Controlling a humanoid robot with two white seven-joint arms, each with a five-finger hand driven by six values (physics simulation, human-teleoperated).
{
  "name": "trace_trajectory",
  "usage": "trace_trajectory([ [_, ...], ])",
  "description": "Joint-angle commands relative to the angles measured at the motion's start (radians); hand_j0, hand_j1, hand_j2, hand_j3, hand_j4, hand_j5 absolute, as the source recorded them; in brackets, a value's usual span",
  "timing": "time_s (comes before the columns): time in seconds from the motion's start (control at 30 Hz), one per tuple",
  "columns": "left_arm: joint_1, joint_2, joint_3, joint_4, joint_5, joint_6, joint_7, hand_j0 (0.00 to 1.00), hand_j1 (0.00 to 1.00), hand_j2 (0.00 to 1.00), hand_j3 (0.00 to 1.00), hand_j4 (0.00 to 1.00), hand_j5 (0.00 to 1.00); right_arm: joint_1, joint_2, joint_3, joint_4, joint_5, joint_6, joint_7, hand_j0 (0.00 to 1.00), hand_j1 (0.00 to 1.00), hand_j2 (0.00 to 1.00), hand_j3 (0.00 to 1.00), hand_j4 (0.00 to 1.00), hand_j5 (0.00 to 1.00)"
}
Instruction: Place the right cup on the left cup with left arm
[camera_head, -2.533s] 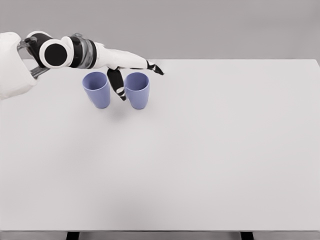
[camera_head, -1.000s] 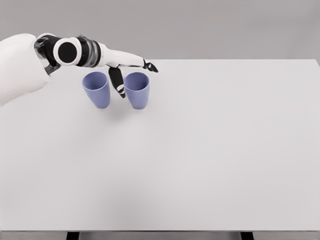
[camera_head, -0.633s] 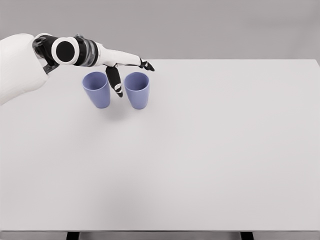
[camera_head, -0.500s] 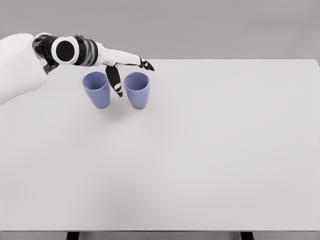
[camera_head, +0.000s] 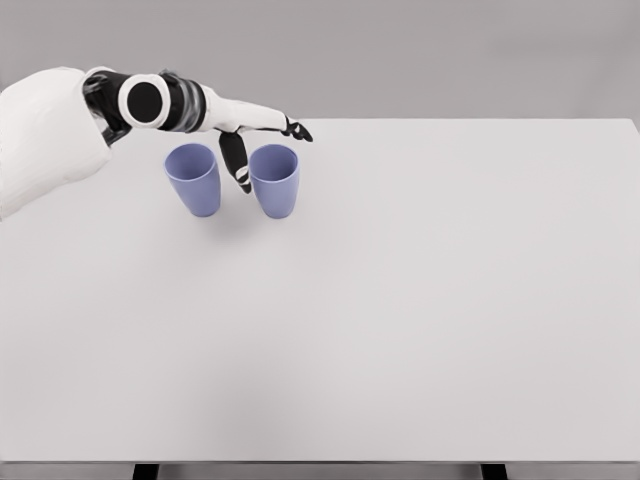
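Head view: left hand (camera_head: 250, 135) spread, thumb perhaps touching right cup (camera_head: 274, 180), left cup (camera_head: 193, 178) beside.

White table (camera_head: 420, 330), grey backdrop, dark table legs

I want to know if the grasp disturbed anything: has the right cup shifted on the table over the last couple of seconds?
No. The right cup stands in the same spot, with the same gap to the left cup. Only the left hand shifted slightly above them.

Left hand (camera_head: 250, 135) outstretched, fingers spread, thumb down
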Motion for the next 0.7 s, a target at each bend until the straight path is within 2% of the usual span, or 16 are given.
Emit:
trace_trajectory([
  [0.0,0.0,-0.008,0.001,0.013,0.0,-0.001,0.0,1.0,1.0,1.0,1.0,1.0,1.0,0.0,0.0,0.001,0.0,0.0,0.0,0.0,1.0,1.0,1.0,1.0,1.0,1.0],
  [0.33,0.008,-0.023,-0.004,0.014,-0.003,0.0,0.0,1.0,1.0,1.0,1.0,1.0,1.0,0.0,0.0,0.0,0.0,0.0,0.0,0.0,1.0,1.0,1.0,1.0,1.0,1.0],
  [0.67,0.009,-0.04,-0.006,0.048,-0.005,0.002,0.0,1.0,1.0,1.0,1.0,1.0,1.0,0.0,0.0,0.0,0.0,0.0,0.0,0.0,1.0,1.0,1.0,1.0,1.0,1.0],
])
